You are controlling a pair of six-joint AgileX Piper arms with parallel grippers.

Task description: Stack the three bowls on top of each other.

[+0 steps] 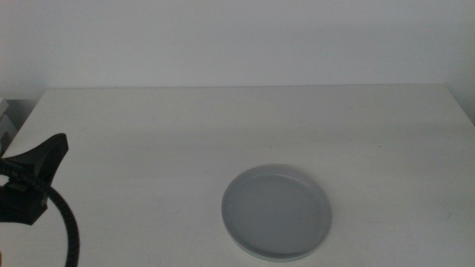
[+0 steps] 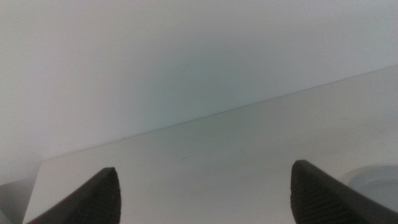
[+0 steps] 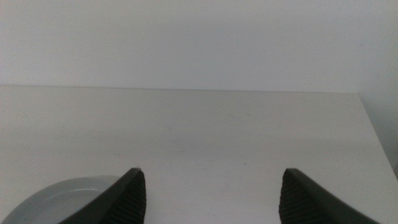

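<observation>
One stack is all I see in the middle view: the grey bowl point(image 1: 277, 212) on top, near and right of centre on the white table point(image 1: 148, 133), with a pale rim point(image 1: 276, 257) showing beneath its near edge. The left gripper point(image 1: 33, 182) sits at the near left edge.

My left wrist view has the left gripper point(image 2: 205, 193) spread wide, empty.

My right wrist view has the right gripper point(image 3: 211, 196) open less wide, the grey bowl point(image 3: 62, 199) beside one jaw.

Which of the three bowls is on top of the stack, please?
The grey bowl is on top, its whole inside showing. Of what lies beneath it, only a thin pale edge peeks out at its near rim, too slim to tell the colours apart.
</observation>
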